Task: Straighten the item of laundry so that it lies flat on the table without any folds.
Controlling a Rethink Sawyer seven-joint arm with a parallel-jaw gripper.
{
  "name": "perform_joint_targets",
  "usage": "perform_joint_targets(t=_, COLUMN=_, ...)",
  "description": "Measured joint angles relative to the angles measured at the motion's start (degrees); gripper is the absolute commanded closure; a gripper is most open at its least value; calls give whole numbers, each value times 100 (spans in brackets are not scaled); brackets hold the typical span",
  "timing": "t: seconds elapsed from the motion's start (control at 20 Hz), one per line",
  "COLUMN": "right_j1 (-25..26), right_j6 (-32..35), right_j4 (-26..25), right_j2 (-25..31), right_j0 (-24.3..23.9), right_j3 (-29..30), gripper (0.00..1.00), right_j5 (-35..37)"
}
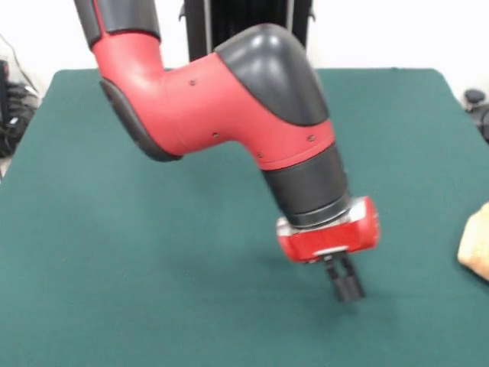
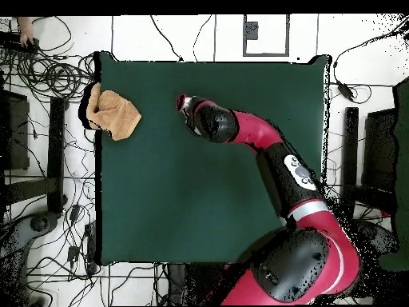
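Now approaching | black gripper (image 1: 345, 284) clenched, empty | crumpled tan-orange terry towel (image 2: 113, 113) well apart (overhanging green felt table (image 2: 208, 208) corner) | next: reach it, unclench.

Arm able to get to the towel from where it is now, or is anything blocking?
Probably yes. The towel sits crumpled at the table edge, partly overhanging it, and only bare green cloth lies between it and the gripper. The overhang might make the grasp awkward.
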Motion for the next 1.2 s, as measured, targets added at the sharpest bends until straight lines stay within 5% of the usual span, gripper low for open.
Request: perform_joint_targets(t=1.2, right_j1=575, right_j6=0, right_j4=742, right_j2=1345, right_j0=-87, right_j3=1347, gripper=100, right_j5=95)
